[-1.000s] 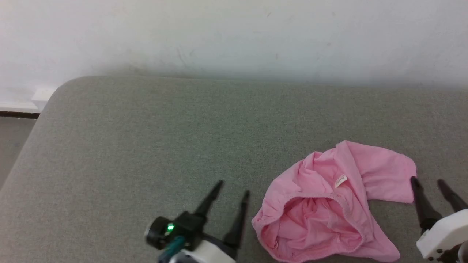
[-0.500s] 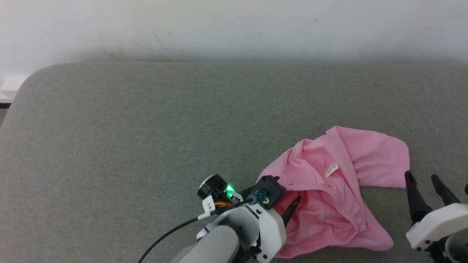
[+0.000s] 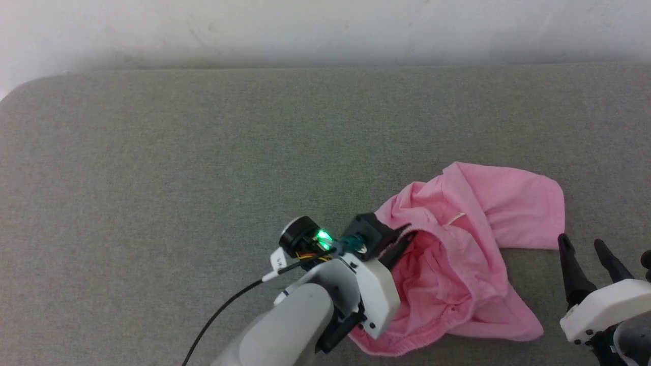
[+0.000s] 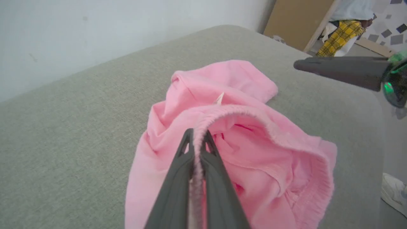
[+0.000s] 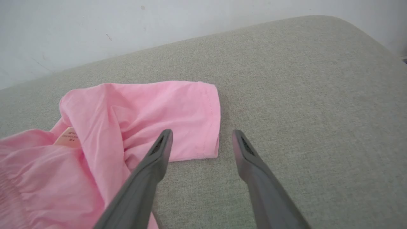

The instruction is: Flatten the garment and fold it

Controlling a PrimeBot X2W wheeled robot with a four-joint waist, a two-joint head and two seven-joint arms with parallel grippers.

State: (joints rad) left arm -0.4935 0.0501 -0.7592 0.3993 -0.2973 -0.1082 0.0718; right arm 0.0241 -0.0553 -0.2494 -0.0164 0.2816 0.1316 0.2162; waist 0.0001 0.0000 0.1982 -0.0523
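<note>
**Pinching the pink waistband on the grey bench**

Starting at the left, the grey bench (image 3: 152, 178) has lots of open room. Its left corner is round, and its far edge meets the white wall (image 3: 325, 30). A thin black cable (image 3: 224, 310) runs up to the left arm, where a small green light (image 3: 321, 236) glows.

The left pincer (image 3: 404, 239) reaches into the near left side of the garment (image 3: 508, 203). In the head view its fingers show just past the white wrist. The left wrist view is much clearer: the left pincer (image 4: 197, 135) is squeezed tight on the gathered waistband (image 4: 254, 114), which is pulled up into an arch. The pink garment (image 4: 241, 79) lies in a crumpled heap on the right half of the bench, near the front edge. A little white label (image 4: 220, 98) sticks up just behind the waistband.

Further right, one short leg (image 5: 178, 108) lies flat, and its hem faces bare bench. The right pincer (image 3: 580, 243) sits just beside that hem. In the right wrist view the right pincer (image 5: 202, 135) is wide open and holds nothing. One finger is over the pink cloth and the other is over bare grey, with free room out to the round right corner.

The left wrist view also looks past the bench edge to a brown board (image 4: 295, 22), a yellow checked cloth (image 4: 340, 38) and a white shoe (image 4: 394, 190) on the floor.
</note>
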